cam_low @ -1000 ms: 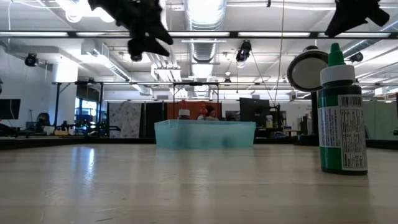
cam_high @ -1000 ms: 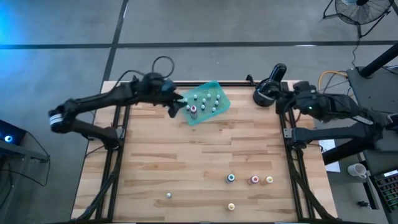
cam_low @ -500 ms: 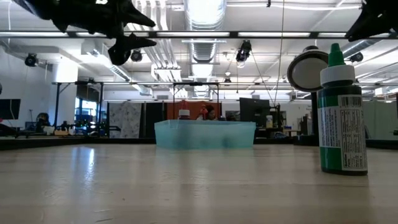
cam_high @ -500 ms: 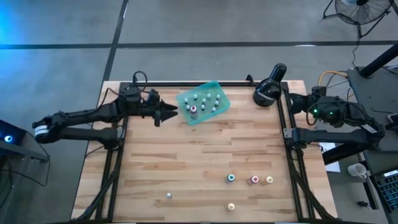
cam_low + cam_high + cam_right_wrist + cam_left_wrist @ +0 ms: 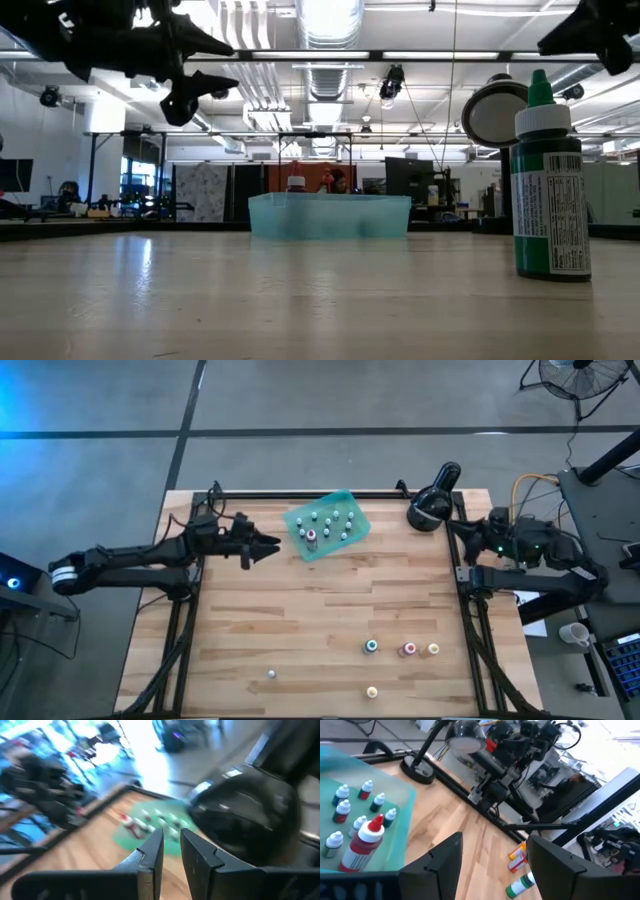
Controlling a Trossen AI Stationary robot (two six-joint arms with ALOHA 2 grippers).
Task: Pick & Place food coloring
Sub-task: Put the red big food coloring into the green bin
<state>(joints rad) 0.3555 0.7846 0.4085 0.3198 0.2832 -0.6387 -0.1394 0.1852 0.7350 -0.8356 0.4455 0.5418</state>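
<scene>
We see the left gripper (image 5: 268, 544) over the table's left side, fingers about half open with nothing between them, tips pointing at the translucent teal rectangular plastic tray (image 5: 352, 502) just beside it. In the tray stand the tiny white-capped food coloring bottles (image 5: 331, 522), red and dark ones in the left wrist view, plus one taller red bottle with a white cap (image 5: 362, 844) among them. On the light wooden plank table (image 5: 300, 620), near the front edge and well apart from the tray, we count more small bottles: a white-capped one (image 5: 271, 674) front left, a yellowish one (image 5: 372, 691), a teal one (image 5: 371, 646), a pink one (image 5: 408, 649) and an orange one (image 5: 433, 648). A black round lamp-like device (image 5: 432, 502) sits at the back right corner. The right gripper (image 5: 458, 530) hovers at the right table edge just beside that device, fingers nearly together, gripping nothing.
</scene>
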